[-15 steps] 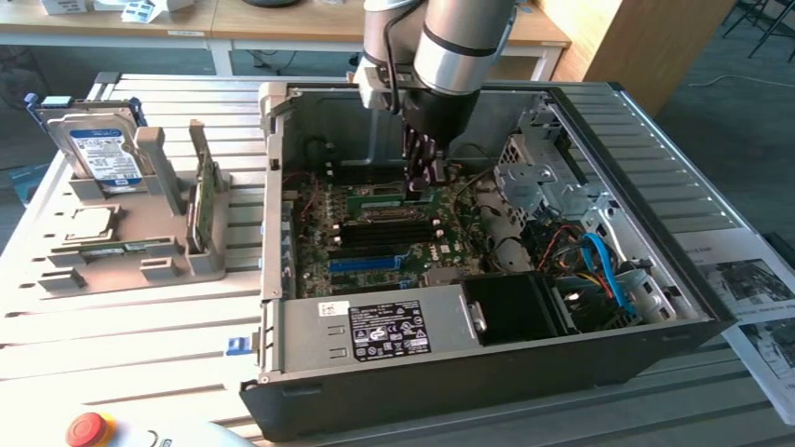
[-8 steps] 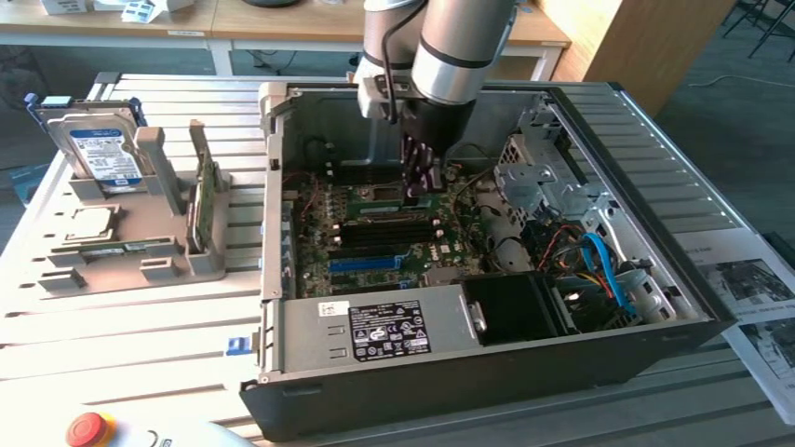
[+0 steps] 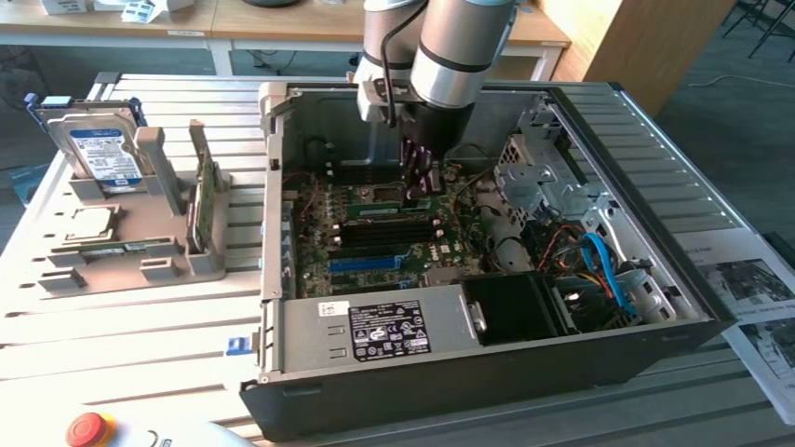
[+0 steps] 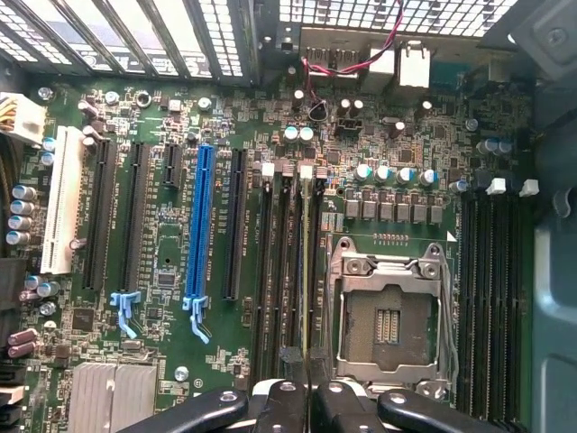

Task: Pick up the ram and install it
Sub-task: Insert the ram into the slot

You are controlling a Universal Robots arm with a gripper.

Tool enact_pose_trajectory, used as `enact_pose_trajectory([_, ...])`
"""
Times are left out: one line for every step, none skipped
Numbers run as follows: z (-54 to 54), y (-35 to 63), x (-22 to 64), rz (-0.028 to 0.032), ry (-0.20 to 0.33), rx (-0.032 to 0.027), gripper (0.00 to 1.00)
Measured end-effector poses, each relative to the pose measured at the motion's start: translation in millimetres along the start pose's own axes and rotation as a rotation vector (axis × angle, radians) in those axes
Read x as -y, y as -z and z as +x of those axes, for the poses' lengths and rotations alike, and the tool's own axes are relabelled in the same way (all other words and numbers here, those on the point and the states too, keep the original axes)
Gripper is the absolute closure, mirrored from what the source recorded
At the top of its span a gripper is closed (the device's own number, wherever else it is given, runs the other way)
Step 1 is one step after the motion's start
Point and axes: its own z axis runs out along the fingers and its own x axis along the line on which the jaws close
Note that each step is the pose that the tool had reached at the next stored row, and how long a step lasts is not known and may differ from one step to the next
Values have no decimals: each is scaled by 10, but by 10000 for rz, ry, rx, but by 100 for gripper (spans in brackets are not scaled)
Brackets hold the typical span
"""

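While your arm is reaching straight down into the open case, its fingers are pinching the ram in line with the memory slots.

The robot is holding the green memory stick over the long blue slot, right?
Not quite. In the wrist view the gripper holds the ram in its jaws over the black slots beside the empty processor socket, not over the blue slot.
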Motion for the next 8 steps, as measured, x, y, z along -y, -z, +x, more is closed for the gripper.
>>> enact_pose_trajectory([1, -1, 0, 1, 0, 2, 88])
enact_pose_trajectory([2, -2, -1, 2, -1, 4, 88])
enact_pose_trajectory([5, -1, -1, 1, -2, 3, 88])
enact_pose_trajectory([9, -1, -2, 1, -1, 1, 88])
enact_pose_trajectory([12, -1, -3, 0, 0, 1, 88])
enact_pose_trajectory([16, -1, -4, 1, 0, 2, 88])
enact_pose_trajectory([20, -1, -5, 1, -1, 1, 88])
enact_pose_trajectory([23, -1, -7, 0, -1, 1, 88])
